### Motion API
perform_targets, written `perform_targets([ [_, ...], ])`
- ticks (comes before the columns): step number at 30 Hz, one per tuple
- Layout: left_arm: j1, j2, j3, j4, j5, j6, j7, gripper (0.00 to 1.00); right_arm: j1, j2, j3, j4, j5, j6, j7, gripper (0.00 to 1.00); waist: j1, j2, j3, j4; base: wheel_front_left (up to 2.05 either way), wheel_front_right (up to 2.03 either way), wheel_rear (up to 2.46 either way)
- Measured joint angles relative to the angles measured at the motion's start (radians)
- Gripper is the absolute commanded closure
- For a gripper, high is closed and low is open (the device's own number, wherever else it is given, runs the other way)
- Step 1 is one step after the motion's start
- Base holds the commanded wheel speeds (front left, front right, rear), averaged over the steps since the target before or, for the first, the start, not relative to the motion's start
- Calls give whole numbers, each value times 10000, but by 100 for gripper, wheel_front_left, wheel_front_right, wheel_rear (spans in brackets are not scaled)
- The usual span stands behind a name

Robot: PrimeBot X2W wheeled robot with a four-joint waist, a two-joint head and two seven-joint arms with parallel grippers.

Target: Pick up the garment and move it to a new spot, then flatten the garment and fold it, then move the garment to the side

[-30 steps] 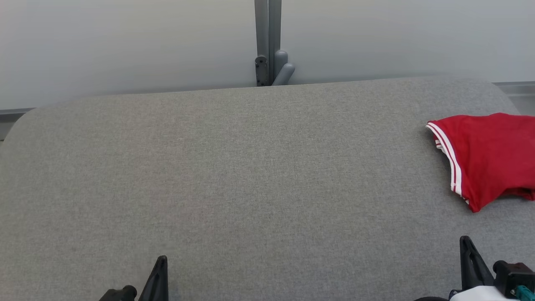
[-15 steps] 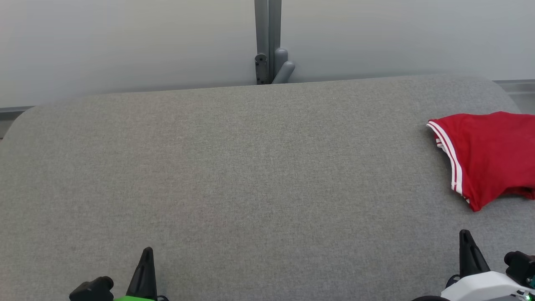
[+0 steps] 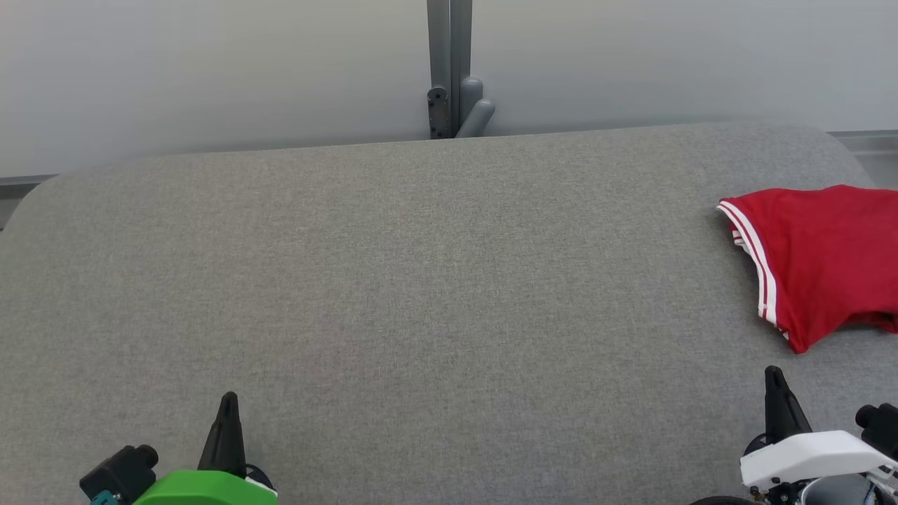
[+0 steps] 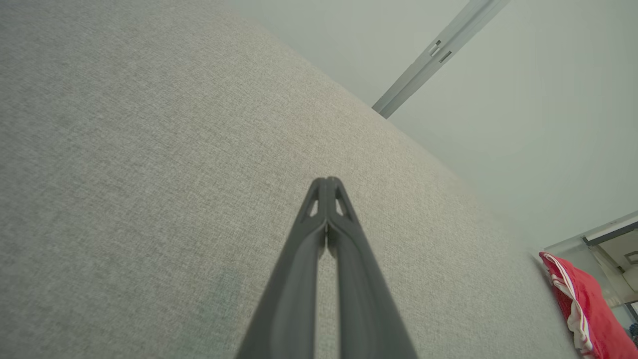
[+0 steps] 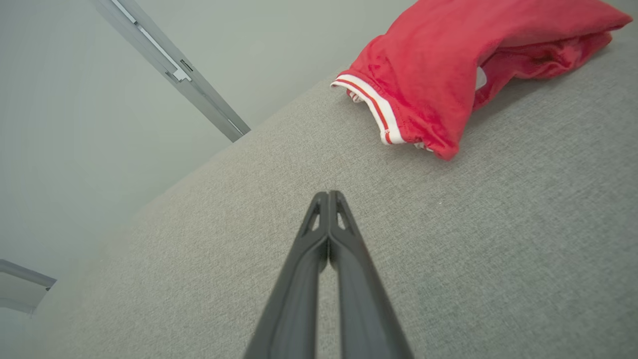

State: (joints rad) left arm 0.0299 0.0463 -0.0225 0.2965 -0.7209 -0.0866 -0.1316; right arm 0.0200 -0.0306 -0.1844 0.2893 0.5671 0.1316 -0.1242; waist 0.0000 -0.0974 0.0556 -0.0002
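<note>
Closest to the robot, the left gripper [image 3: 228,401] sits low at the left and the right gripper [image 3: 773,375] low at the right. Both point up over the big grey cloth-covered table [image 3: 421,280]. Farther off, by the table's right edge, lies the red garment with white stripes along its hem [image 3: 821,259]. It is bunched up in soft layers and lies well apart from the left gripper and nearer the right one. Behind the table stand a pale wall and a grey metal post [image 3: 449,63]. I think a few things could go wrong. The garment is close to the edge, so a push from the side could slide it off the table. Fingers that come down pressed together would only poke the cloth and not catch it. A pinch on just the top layer could pull the bundle open and leave part of it dragging. In both wrist views each pair of long dark fingers is squeezed tight, tip against tip. They hold nothing and touch no cloth.
</note>
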Motion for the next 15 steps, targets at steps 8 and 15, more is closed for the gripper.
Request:
perform_targets([
  [8, -255, 2, 201, -48, -1076, 48, 322, 100, -300, -23, 67, 59, 1237, 0, 278, 100, 0, 0, 31, 0, 0, 0, 0],
  [15, -446, 2, 313, -92, -1891, 82, 535, 100, -517, -54, 119, 111, 2247, -2, 525, 100, 0, 0, 59, 0, 0, 0, 0],
])
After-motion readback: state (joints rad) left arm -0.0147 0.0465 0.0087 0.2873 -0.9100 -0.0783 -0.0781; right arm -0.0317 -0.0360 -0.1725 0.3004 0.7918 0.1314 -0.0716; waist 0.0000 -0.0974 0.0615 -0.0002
